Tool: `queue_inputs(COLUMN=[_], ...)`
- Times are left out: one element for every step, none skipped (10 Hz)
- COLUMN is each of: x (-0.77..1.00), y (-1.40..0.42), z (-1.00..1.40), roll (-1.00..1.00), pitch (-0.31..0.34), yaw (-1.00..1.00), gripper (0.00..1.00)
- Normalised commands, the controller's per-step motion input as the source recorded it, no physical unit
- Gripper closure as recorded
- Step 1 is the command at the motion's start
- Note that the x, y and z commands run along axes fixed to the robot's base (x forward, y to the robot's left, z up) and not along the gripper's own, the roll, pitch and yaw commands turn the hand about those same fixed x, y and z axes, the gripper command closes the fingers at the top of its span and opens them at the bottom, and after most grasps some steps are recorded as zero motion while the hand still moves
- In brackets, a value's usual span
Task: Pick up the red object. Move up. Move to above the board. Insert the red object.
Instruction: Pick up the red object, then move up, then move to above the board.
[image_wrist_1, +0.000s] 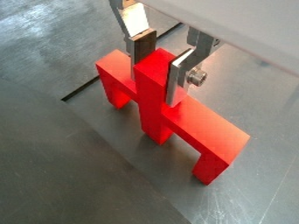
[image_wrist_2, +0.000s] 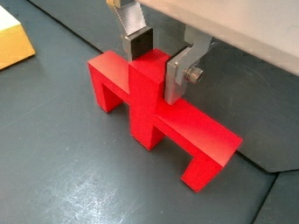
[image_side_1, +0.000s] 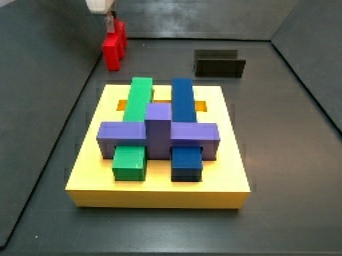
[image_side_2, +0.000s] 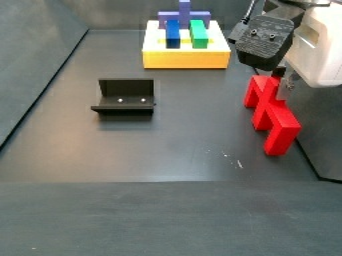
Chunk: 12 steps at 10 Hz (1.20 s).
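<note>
The red object (image_wrist_1: 176, 118) stands on the dark floor on its two end legs and the foot of its stem, its upright stem between the fingers of my gripper (image_wrist_1: 159, 77). Both wrist views show the dark pad of one finger (image_wrist_2: 138, 44) against one side of the stem and the silver plate of the opposite finger (image_wrist_2: 179, 77) against the other side, so the gripper (image_wrist_2: 158, 76) is shut on the red object (image_wrist_2: 163, 122). In a side view the red object (image_side_1: 115, 45) stands beyond the back left corner of the yellow board (image_side_1: 94, 170). The board (image_side_2: 187, 60) carries green, blue and purple blocks.
The dark fixture (image_side_1: 221, 65) stands behind the board's far right corner, and it shows as an L-shaped bracket (image_side_2: 124, 97) in a side view. A corner of the board (image_wrist_2: 14, 44) shows in a wrist view. Grey walls ring the floor.
</note>
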Motion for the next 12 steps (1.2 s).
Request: queue_inputs(x=[0.0, 0.0, 0.0, 0.0, 0.0, 0.0, 0.0, 0.0, -0.01, -0.05, -0.01, 0.0], y=[0.0, 0.0, 0.0, 0.0, 0.0, 0.0, 0.0, 0.0, -0.01, 0.0, 0.01, 0.0], z=[0.0, 0.0, 0.0, 0.0, 0.0, 0.0, 0.0, 0.83, 0.78, 0.61, 0.28, 1.4], roll=[0.0, 0.0, 0.0, 0.0, 0.0, 0.0, 0.0, 0.0, 0.0, 0.02, 0.04, 0.0], pitch=[0.0, 0.0, 0.0, 0.0, 0.0, 0.0, 0.0, 0.0, 0.042, 0.094, 0.076, 0.0], yaw=[0.0, 0.0, 0.0, 0.0, 0.0, 0.0, 0.0, 0.0, -0.06, -0.06, -0.02, 0.0], gripper=[1.0, 1.0, 1.0, 1.0, 1.0, 1.0, 1.0, 1.0, 1.0, 1.0, 1.0, 1.0])
